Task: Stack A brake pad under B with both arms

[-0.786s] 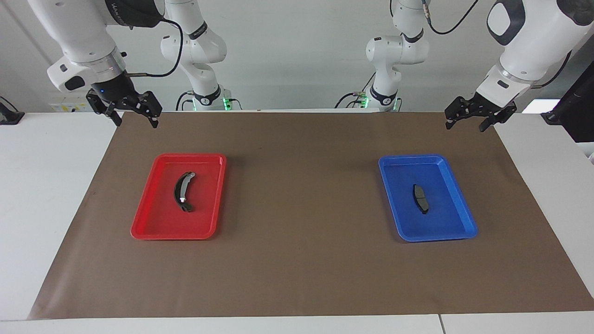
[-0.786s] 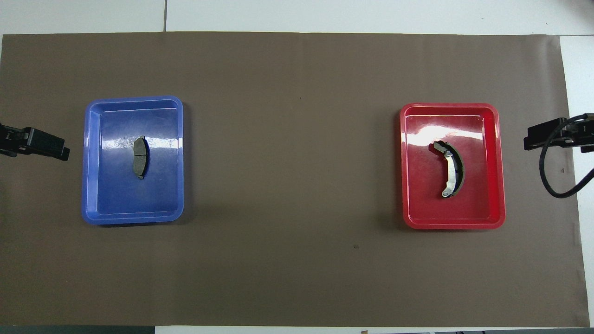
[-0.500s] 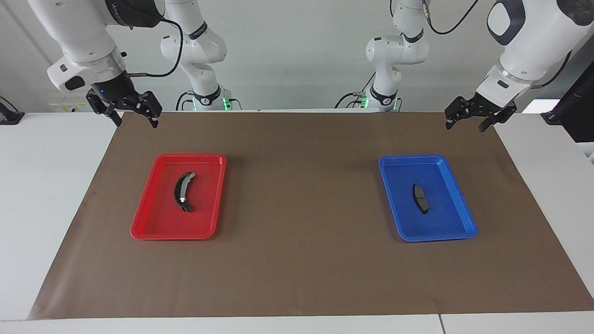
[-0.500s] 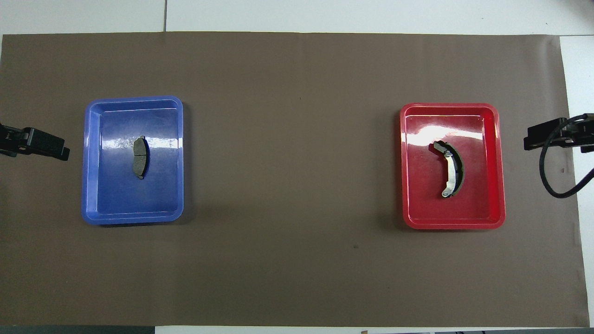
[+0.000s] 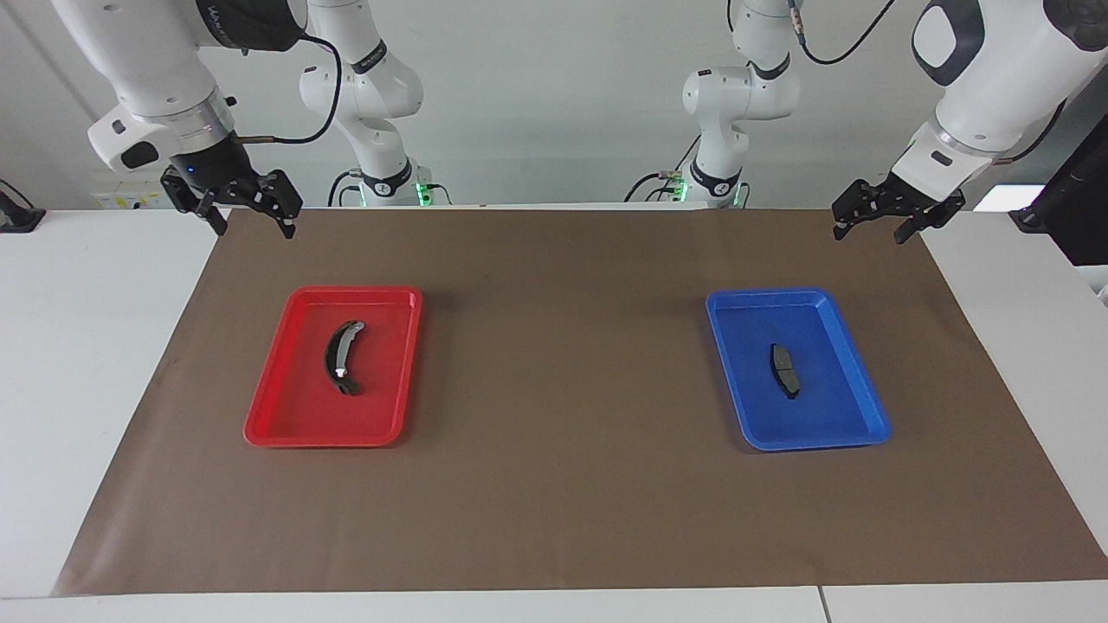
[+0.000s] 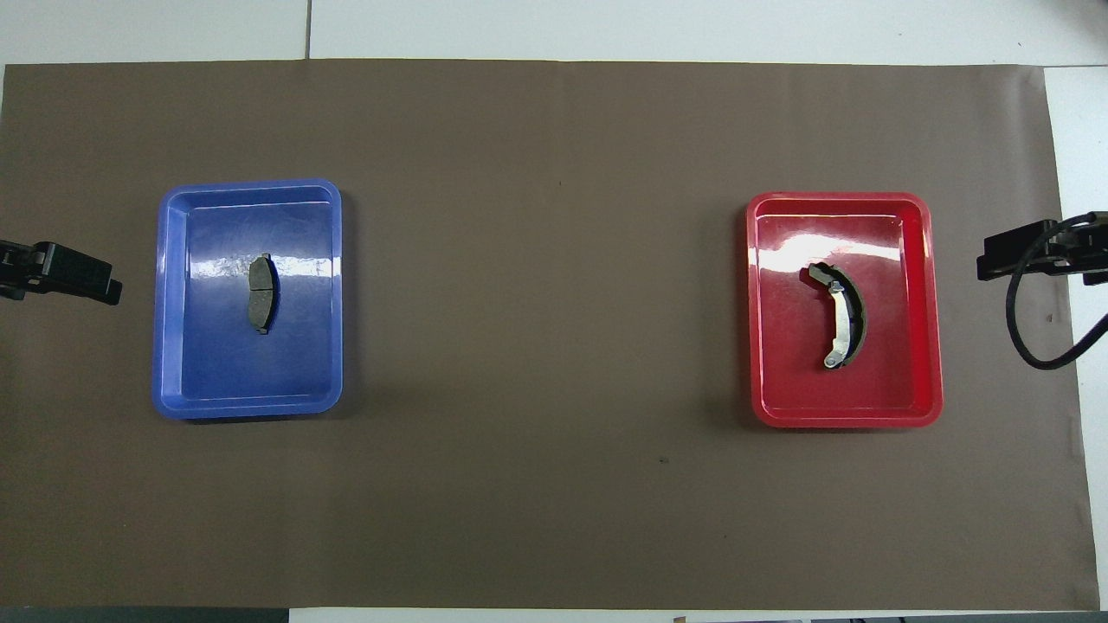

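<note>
The short flat dark-grey brake pad [image 5: 784,370] lies in the blue tray [image 5: 753,298] at the left arm's end of the table; it also shows in the overhead view [image 6: 260,293]. B, the longer crescent-shaped brake shoe [image 5: 342,356] with a grey inner band, lies in the red tray [image 5: 355,292] at the right arm's end; it also shows in the overhead view [image 6: 844,327]. My left gripper [image 5: 870,235] hangs open and empty over the mat's edge beside the blue tray. My right gripper [image 5: 255,230] hangs open and empty over the mat's edge beside the red tray.
A brown mat [image 5: 554,502] covers the white table [image 5: 78,363]. The two trays stand far apart, with bare mat between them. A black cable [image 6: 1030,346] loops by the right gripper. A dark object [image 5: 1073,208] stands off the mat at the left arm's end.
The left gripper has drifted slightly outward, away from the blue tray. The right arm, both trays and both parts have not moved.
</note>
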